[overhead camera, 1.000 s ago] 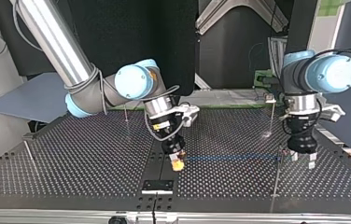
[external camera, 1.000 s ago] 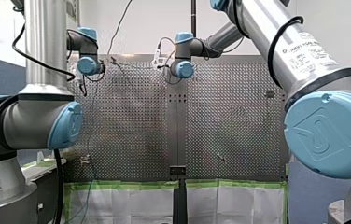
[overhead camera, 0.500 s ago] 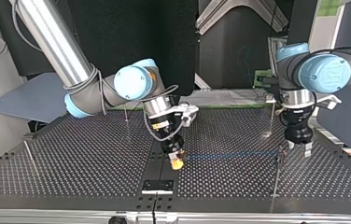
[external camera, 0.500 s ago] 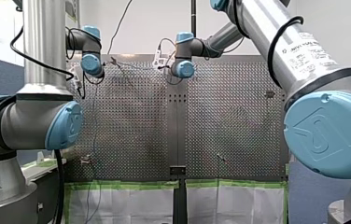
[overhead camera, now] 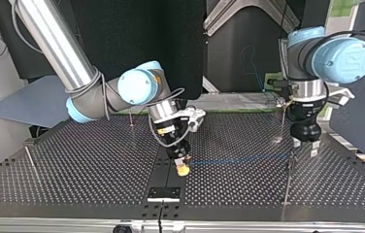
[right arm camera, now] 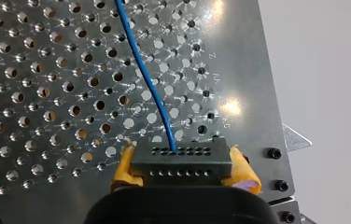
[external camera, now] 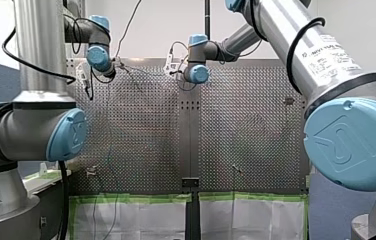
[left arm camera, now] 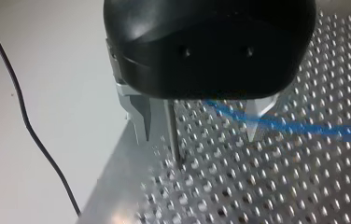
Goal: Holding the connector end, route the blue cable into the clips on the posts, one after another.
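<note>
In the right wrist view, my right gripper (right arm camera: 181, 179) is shut on the grey connector (right arm camera: 181, 163), which sits between its yellow pads (right arm camera: 123, 169). The blue cable (right arm camera: 141, 70) leaves the connector over the perforated plate. In the top view the blue cable (overhead camera: 239, 159) runs taut from my right gripper (overhead camera: 183, 168) to the top of a thin post (overhead camera: 288, 180). My left gripper (overhead camera: 305, 148) hangs open just above that post. In the left wrist view the post (left arm camera: 173, 135) stands between the open metal fingers (left arm camera: 141, 119), and the cable (left arm camera: 299, 127) passes the other finger. The gripper body hides the clip.
More thin posts stand on the perforated table: one (overhead camera: 30, 160) at the top view's left, one (overhead camera: 131, 119) behind my right arm, one (overhead camera: 282, 124) behind my left gripper. A black bracket (overhead camera: 163, 193) sits at the near edge. A loose dark wire (left arm camera: 24, 126) lies off the table's edge.
My left gripper, still open, has risen and drifted slightly left in the top view, from beside the post to above it. My right gripper has kept its grip on the connector and hardly moved.
</note>
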Robot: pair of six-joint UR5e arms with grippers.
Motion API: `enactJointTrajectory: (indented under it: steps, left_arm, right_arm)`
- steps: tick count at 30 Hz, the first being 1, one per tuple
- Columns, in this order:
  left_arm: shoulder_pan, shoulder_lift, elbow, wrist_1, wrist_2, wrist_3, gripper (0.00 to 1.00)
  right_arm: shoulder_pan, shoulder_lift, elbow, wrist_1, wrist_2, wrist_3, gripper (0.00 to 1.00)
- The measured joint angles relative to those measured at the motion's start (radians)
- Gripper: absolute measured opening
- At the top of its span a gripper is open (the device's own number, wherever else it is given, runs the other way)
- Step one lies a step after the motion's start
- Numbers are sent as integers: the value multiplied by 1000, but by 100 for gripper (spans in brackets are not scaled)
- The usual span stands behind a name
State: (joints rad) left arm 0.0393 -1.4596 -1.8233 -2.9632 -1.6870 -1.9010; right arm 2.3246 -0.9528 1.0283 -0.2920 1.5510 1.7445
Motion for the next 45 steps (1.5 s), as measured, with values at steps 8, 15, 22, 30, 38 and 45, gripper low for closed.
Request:
enactJointTrajectory:
  steps: [8, 15, 22, 30, 38, 45]
  left_arm:
    - [-29, 40, 0, -71, -25, 4, 100]
    - [-43, 77, 0, -136, -59, 20, 100]
    - [-74, 115, 0, -195, -61, 60, 100]
    - [-140, 114, 0, -244, -41, 112, 100]
    - [-156, 79, 0, -211, -8, 158, 100]
    - [-142, 78, 0, -198, -43, 196, 100]
  right_arm:
    - [0, 0, 0, 2, 0, 0, 0]
    - [0, 0, 1, 7, 0, 0, 0]
    - [0, 0, 0, 8, 2, 0, 0]
    - [1, 1, 0, 9, 1, 1, 0]
    - [4, 1, 0, 10, 1, 3, 0]
    - [4, 1, 0, 10, 2, 3, 0]
